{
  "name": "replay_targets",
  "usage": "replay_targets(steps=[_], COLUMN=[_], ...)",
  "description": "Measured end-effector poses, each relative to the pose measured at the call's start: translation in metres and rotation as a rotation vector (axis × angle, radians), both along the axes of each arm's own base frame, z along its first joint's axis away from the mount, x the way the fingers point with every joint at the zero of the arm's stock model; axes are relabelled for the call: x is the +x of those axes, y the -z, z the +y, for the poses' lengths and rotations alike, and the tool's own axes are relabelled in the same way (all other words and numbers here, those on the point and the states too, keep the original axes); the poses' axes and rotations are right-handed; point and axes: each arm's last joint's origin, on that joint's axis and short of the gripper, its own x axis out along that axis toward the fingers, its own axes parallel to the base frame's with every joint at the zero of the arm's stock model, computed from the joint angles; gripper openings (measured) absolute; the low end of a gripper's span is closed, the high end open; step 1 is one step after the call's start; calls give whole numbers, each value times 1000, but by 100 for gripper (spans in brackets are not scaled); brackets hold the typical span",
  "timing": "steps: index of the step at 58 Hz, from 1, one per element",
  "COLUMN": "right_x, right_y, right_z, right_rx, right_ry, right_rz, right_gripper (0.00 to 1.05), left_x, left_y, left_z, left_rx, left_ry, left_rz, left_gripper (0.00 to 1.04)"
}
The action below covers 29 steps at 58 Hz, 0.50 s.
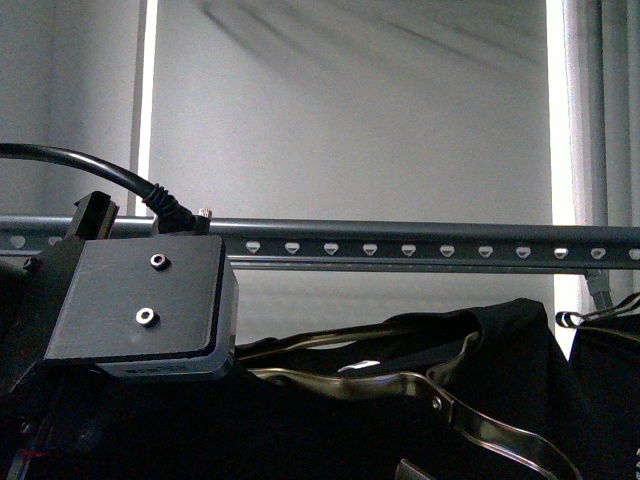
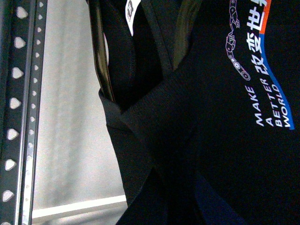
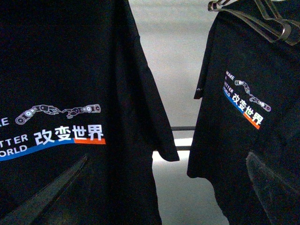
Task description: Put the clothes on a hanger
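Close against the front camera, on its left side, the left arm's wrist block [image 1: 140, 300] fills the corner and hides the left claw. Its own wrist view shows cloth, rail, the hanger's bronze bars and the claw's dark fingers close together, but whether that claw is holding anything cannot be told. The right claw [image 3: 166, 157] looks spread wide. Its two dark fingers [image 3: 51, 194] frame the lower edge of the right wrist view with nothing clamped between them, facing the printed chest of the T-shirt.

Just beyond the block, the black T-shirt [image 1: 480, 340] sits low in the front view on its thin bronze hanger [image 1: 400, 385], which runs tilted, sloping down toward the right. Its hook is not visible.

Behind and above the shirt runs the grey rail [image 1: 400, 232], level, with its long axis left to right and its row of small holes facing the camera. The shirt lies wholly below it, so it does not look hung yet. The coming move probably turns on this: the rail is up and farther away from the shirt, and the left arm is the nearer one to both.

Farther right, another dark shirt [image 1: 610, 380] on a striped hanger [image 1: 600, 315] is under the same rail. It is near the T-shirt but apart from it.
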Motion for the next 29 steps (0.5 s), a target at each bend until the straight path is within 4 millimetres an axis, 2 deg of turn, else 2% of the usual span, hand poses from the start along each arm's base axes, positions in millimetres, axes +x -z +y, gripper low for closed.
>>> replay_targets(steps=[5, 10, 14, 20, 29], right_x=[0, 5, 11, 22, 49], right_y=[0, -4, -13, -27, -53], right_z=[0, -6, -12, -17, -19], right_rx=[0, 32, 27, -108, -512], right_ry=[0, -281, -419, -490, -501], right_rz=[0, 171, 168, 86, -134], right_gripper=[97, 97, 97, 97, 97], left_x=[0, 0, 0, 0, 1], left_y=[0, 0, 0, 0, 0], left_z=[0, 0, -1, 0, 1], left_rx=[0, 0, 0, 0, 2], left_ry=[-1, -2, 2, 0, -9], left_rz=[0, 0, 1, 1, 1], left_gripper=[4, 4, 4, 4, 4])
